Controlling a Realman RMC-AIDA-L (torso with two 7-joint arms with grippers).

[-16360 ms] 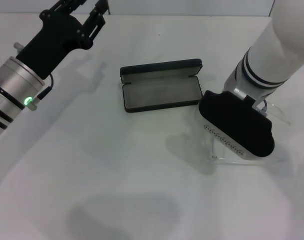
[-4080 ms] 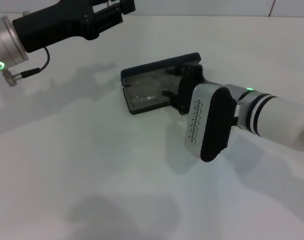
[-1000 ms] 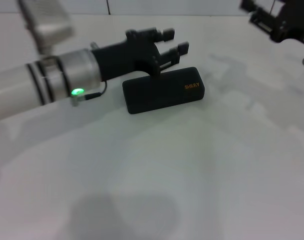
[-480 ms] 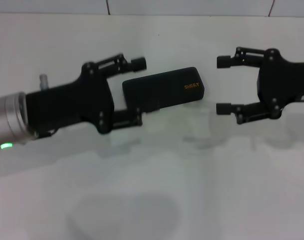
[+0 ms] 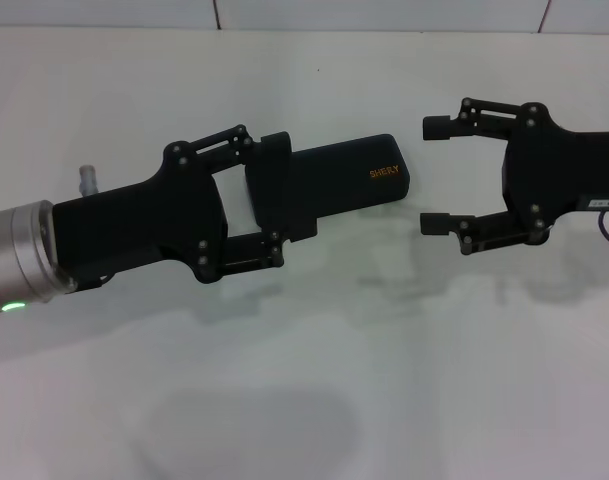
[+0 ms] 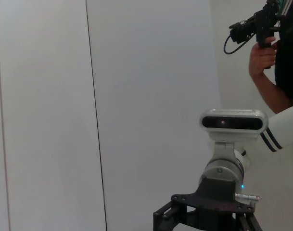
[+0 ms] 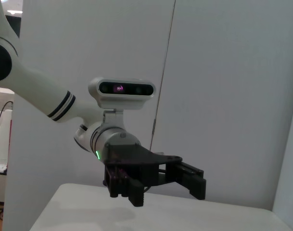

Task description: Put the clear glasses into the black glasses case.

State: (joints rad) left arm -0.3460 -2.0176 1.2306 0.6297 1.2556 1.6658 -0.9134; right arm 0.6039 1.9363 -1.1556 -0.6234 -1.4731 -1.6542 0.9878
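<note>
the black glasses case (image 5: 334, 185) lies closed on the white tabletop (image 5: 384, 380) in the upper middle of the head view, lid down, its orange lettering facing up near its right end. the clear glasses are not visible anywhere; with the lid shut they cannot be confirmed, though the likely judgement is that they sit inside and the placing step is done. the left end effector (image 5: 269, 200) reaches in from the left of the frame with its fingers spread well above the case's left end; the pads do not touch the shell, and nothing is gripped. the right end effector (image 5: 436, 175) comes in from the right of the frame, its fingers apart and empty, stopping high above the table to the right of the case without contact. the two stand facing each other along the case's long axis, a posture that fits a released, finishing stance rather than a carry. the right wrist view shows the opposite arm well above the tabletop; the left wrist view shows mostly a wall panel (image 6: 136, 96) and a person (image 6: 276, 72) at the far upper right.
</note>
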